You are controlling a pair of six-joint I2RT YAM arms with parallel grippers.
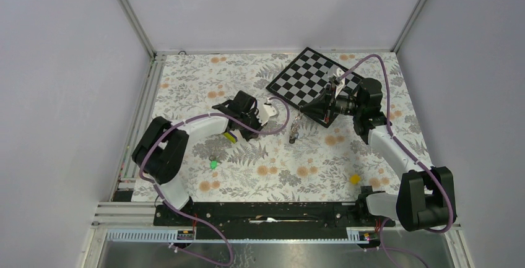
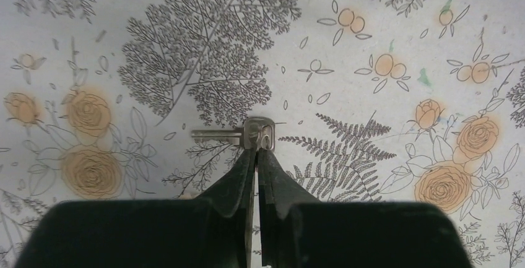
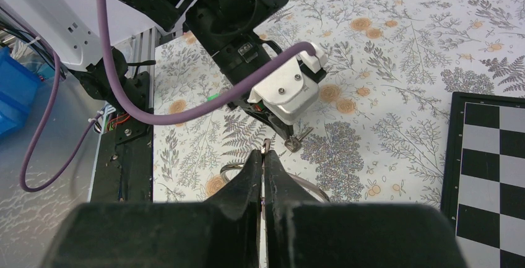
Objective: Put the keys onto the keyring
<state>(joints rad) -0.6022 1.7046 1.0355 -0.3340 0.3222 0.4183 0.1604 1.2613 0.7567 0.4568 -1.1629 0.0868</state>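
In the left wrist view my left gripper [image 2: 257,146] is shut on the head of a plain silver key [image 2: 216,134], whose blade points left, low over the floral cloth. The right wrist view shows that same gripper [image 3: 290,142] pointing down at the table under its white camera mount. My right gripper [image 3: 264,151] is shut on the thin silver keyring [image 3: 230,169], whose wire curves out on both sides of the fingers. The ring sits well higher than the held key. A green-headed key [image 1: 213,164] lies alone on the cloth near the left arm.
A chessboard [image 1: 312,82] lies at the back right, under the right arm's wrist. A small yellow cube [image 1: 355,179] sits near the right arm's base. A yellowish block [image 1: 230,137] shows beneath the left forearm. Aluminium rails run along the table's left edge.
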